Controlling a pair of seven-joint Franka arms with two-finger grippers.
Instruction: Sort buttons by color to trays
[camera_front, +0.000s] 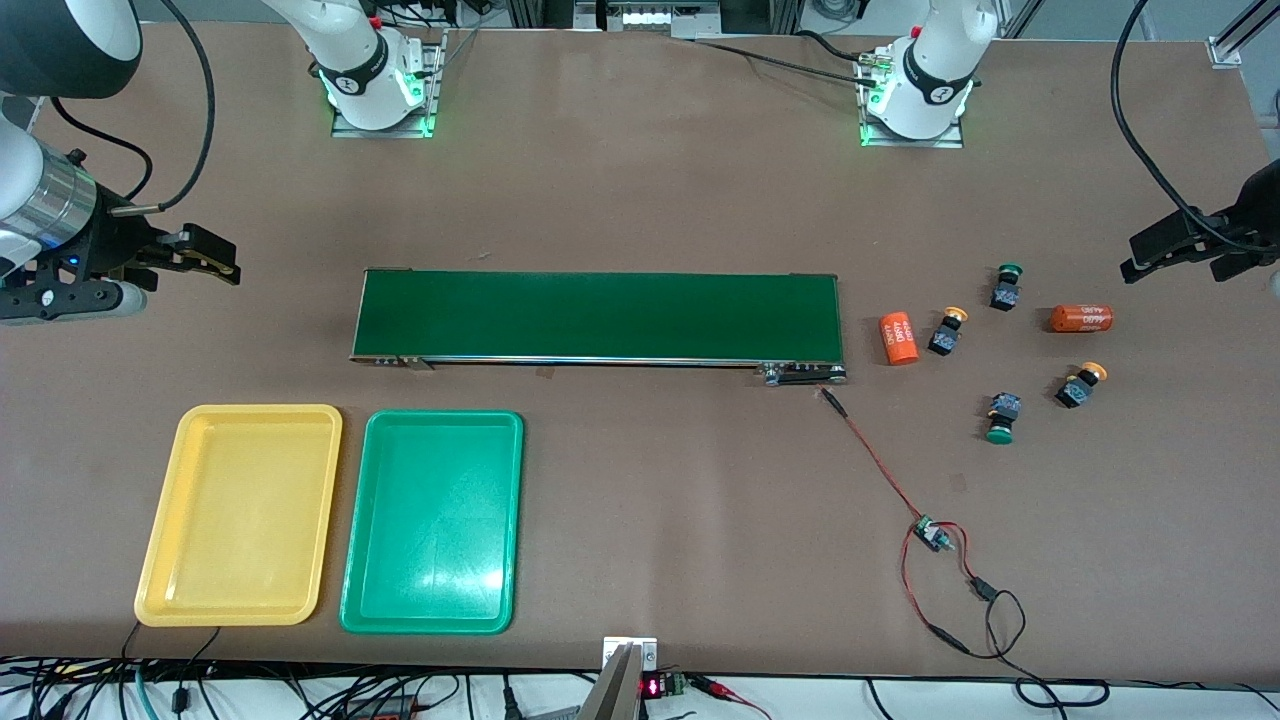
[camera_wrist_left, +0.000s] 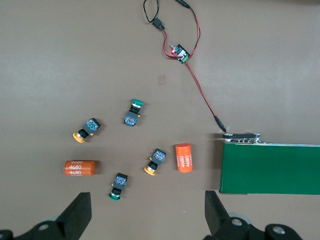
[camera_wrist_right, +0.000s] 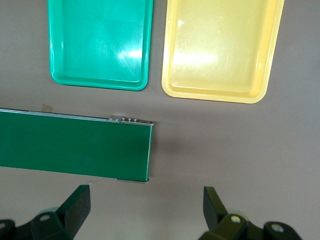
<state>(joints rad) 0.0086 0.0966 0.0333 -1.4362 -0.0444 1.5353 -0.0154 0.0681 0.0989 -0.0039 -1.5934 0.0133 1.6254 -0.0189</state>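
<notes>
Two green buttons (camera_front: 1007, 287) (camera_front: 1002, 417) and two yellow-orange buttons (camera_front: 948, 330) (camera_front: 1082, 386) lie scattered on the table at the left arm's end. They also show in the left wrist view: green (camera_wrist_left: 133, 114) (camera_wrist_left: 118, 184), yellow-orange (camera_wrist_left: 86, 130) (camera_wrist_left: 155, 161). The yellow tray (camera_front: 240, 515) and the green tray (camera_front: 432, 520) sit side by side, both empty, nearer the front camera than the belt. My left gripper (camera_front: 1150, 255) (camera_wrist_left: 147, 215) is open and empty over bare table beside the buttons. My right gripper (camera_front: 205, 258) (camera_wrist_right: 147, 212) is open and empty over bare table at the right arm's end.
A long dark green belt (camera_front: 598, 315) lies across the table's middle. Two orange cylinders (camera_front: 899, 339) (camera_front: 1081, 318) lie among the buttons. A red and black wire with a small board (camera_front: 930, 533) runs from the belt's end toward the front edge.
</notes>
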